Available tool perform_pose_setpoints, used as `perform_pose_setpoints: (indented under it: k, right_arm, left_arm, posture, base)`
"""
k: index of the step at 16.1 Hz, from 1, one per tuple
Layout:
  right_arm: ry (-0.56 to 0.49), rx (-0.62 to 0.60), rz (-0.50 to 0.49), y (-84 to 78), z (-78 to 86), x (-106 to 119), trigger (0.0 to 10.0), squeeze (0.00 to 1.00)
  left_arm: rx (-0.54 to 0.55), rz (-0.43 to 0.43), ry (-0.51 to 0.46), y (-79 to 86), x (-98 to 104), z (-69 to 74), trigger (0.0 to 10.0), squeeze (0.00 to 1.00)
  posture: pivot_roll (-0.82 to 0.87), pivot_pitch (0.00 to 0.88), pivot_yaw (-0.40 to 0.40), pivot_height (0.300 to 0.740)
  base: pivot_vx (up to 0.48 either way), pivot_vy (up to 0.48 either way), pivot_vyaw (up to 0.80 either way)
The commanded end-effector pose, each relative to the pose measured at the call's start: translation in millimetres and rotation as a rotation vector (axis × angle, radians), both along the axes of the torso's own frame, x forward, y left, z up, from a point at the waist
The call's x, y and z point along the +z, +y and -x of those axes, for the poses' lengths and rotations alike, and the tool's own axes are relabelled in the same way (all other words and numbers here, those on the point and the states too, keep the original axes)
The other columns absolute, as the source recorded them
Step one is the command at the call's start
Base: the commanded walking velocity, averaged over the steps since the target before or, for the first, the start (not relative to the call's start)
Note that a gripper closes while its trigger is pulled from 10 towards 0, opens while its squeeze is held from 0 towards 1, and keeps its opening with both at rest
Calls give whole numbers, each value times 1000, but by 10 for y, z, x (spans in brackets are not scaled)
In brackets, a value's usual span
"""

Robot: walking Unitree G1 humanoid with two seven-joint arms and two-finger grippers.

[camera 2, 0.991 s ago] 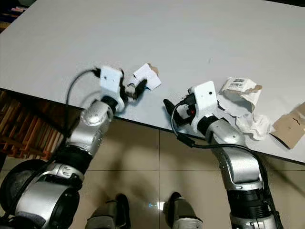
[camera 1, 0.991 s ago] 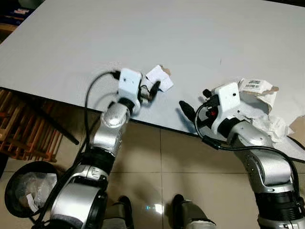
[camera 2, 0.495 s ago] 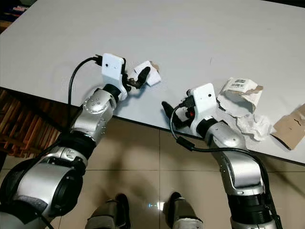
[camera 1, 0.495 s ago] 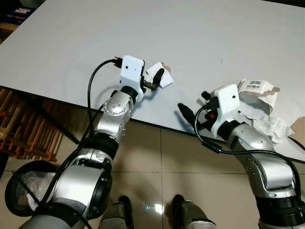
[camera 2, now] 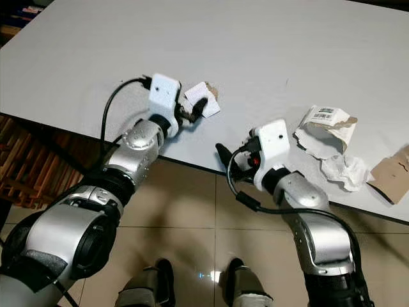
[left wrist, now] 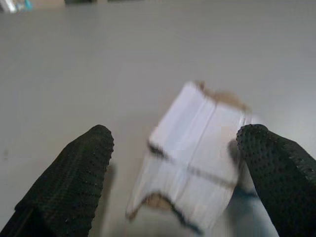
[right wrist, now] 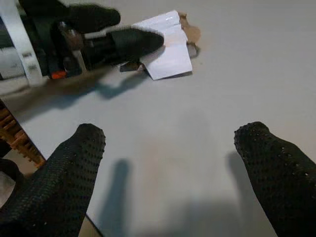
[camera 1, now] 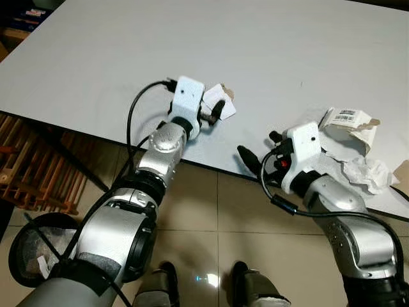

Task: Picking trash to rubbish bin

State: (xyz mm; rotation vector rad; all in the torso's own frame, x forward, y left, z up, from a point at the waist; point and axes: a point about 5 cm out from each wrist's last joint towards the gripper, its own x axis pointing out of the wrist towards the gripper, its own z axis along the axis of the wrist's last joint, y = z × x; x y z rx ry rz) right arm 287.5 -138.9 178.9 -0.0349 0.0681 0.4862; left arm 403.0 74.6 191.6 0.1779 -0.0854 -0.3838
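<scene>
Looking down from the left eye view, the left end effector [camera 1: 214,110] is reaching over the near edge of the white counter [camera 1: 268,45], its black fingers spread on either side of a small white scrap of card [camera 1: 220,102] that is lying flat on the counter near that edge. The right end effector [camera 1: 261,148] is hanging at the counter's edge further right, well apart from the scrap. Beside the right wrist a torn white package [camera 1: 348,121] with a barcode label is lying next to a crumpled tissue [camera 1: 367,174], and a brown cardboard piece [camera 1: 401,173] is sitting at the frame's border. Down on the tiled floor [camera 1: 211,211], a black rubbish bin [camera 1: 29,249] is standing by the robot's left side

In the right eye view the same layout is showing — the scrap between the left fingers, the package and tissue to the right

In the left wrist view the two finger pads [left wrist: 74,173] are standing apart with the scrap in the gap; the image is blurred, so whether either pad is touching it cannot be told

In the right wrist view the right fingers [right wrist: 64,173] are spread wide — released, gripping nothing — over bare counter, facing the left end effector and the scrap
</scene>
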Motion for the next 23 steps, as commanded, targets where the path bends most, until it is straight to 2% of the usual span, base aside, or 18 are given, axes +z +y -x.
perform_pose_setpoints:
  k: [1, 6, 9, 11, 13, 17, 21, 23]
  right_arm:
    - [-1, 13, -11, 40, 71, 13, 10000, 0]
    - [28, 8, -29, 73, 174, -26, 10000, 0]
    - [49, 10, -42, 108, 262, -57, 10000, 0]
    - [61, 9, -52, 131, 334, -62, 10000, 0]
    - [67, 6, -57, 129, 372, -54, 10000, 0]
    - [86, 7, -67, 155, 395, -79, 10000, 0]
    - [89, 5, -76, 170, 407, -72, 10000, 0]
    - [91, 6, -79, 175, 410, -73, 10000, 0]
  left_arm:
    - [18, -74, 22, -51, -65, 6, 10000, 0]
    - [44, -137, 59, -244, -172, 51, 10000, 0]
    - [18, -110, 103, -377, -265, 109, 10000, 0]
    - [20, -58, 89, -395, -247, 117, 10000, 0]
    - [26, -64, 4, -379, -33, 56, 10000, 0]
    - [65, -48, -133, -271, 532, -89, 10000, 0]
    - [74, -20, -170, -172, 879, -157, 10000, 0]
    - [66, -9, -172, -174, 952, -164, 10000, 0]
  posture:
    - [-156, 290, 6, 740]
    - [-186, 318, 3, 740]
    - [-198, 339, 1, 740]
    - [-218, 356, -5, 740]
    - [-214, 376, -11, 740]
    - [-195, 387, -7, 740]
    - [-188, 395, 1, 740]
    - [-185, 396, 3, 740]
  base:
    - [0, 0, 0]
    - [0, 0, 0]
    - [0, 0, 0]
    - [0, 0, 0]
    - [0, 0, 0]
    - [0, 0, 0]
    - [0, 0, 0]
    - [0, 0, 0]
